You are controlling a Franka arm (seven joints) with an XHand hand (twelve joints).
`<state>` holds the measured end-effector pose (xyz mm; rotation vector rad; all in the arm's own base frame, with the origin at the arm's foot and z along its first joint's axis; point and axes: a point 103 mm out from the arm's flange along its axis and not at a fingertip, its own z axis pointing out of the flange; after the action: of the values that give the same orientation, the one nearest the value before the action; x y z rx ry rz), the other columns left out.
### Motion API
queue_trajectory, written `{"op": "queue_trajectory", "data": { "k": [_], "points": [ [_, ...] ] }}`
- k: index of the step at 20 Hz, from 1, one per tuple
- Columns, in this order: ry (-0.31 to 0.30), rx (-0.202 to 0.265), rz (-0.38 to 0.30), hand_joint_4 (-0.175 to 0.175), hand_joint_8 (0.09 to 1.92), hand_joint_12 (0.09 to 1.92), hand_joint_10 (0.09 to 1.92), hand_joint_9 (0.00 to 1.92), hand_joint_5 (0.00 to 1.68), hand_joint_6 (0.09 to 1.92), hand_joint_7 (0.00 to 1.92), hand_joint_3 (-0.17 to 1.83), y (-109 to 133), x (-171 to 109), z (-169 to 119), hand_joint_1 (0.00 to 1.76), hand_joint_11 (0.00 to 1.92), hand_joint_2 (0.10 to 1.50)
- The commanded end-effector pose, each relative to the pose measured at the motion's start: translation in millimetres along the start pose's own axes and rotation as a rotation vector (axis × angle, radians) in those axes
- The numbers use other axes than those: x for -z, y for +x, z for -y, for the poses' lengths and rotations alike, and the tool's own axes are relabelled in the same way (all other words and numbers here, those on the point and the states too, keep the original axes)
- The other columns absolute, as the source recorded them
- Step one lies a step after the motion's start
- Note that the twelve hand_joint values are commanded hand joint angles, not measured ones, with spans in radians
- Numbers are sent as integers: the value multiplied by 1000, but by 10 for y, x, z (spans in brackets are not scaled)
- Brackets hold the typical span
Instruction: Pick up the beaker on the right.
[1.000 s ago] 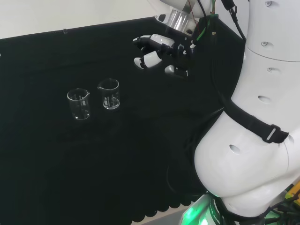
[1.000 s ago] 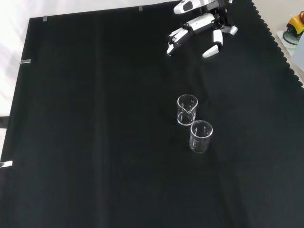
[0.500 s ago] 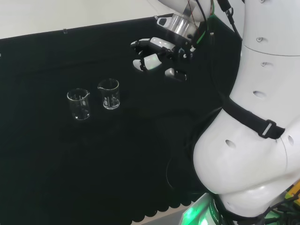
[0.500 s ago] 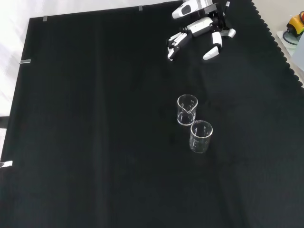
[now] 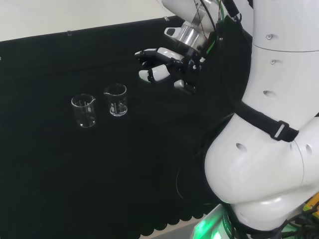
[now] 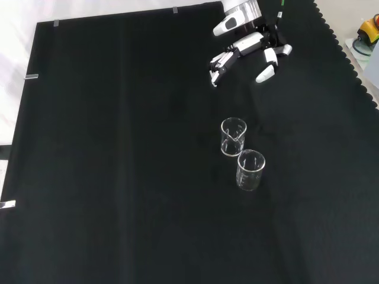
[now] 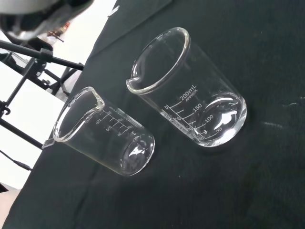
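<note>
Two clear glass beakers stand upright close together on the black cloth. In the head view one beaker (image 5: 115, 99) is to the right of the other beaker (image 5: 83, 110). The front view has the first beaker (image 6: 233, 136) farther off and the second beaker (image 6: 250, 170) nearer. From the wrist, the closer beaker (image 7: 190, 90) looks large and the other beaker (image 7: 105, 133) lies beyond it. The hand (image 5: 164, 64) hovers open above the cloth, up and to the right of both beakers in the head view, fingers relaxed and spread, holding nothing. In the front view the hand (image 6: 249, 47) is at the top, apart from the beakers.
The arm's big white links (image 5: 269, 124) stand at the right of the head view. The cloth's scalloped edge (image 6: 349, 53) runs along the right of the front view, with white bench beyond it. Bare cloth surrounds the beakers.
The hand has moved left and slightly down in the head view, closer to the beakers, and has turned its fingers more toward them. The beakers have not moved.
</note>
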<state>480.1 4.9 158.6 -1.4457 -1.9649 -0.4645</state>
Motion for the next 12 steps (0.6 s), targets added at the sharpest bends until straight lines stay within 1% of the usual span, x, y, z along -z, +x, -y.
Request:
{"op": "queue_trajectory", "data": {
  "k": [1, 5, 9, 12],
  "points": [
    [-3, 14, -42, -41, 566, 1345, 630, 406, 363, 87, 284, 1148, -81, -95, -59, 720, 0, 395],
    [9, 31, -66, -41, 567, 1342, 627, 404, 363, 87, 285, 1144, -169, -169, -101, 721, 0, 391],
    [36, 39, -59, -41, 567, 1332, 622, 400, 362, 87, 284, 1140, -220, -232, -147, 720, 0, 384],
    [38, 43, -65, -40, 566, 1325, 618, 394, 360, 87, 279, 1136, -233, -256, -193, 722, 0, 379]
  ]
}}
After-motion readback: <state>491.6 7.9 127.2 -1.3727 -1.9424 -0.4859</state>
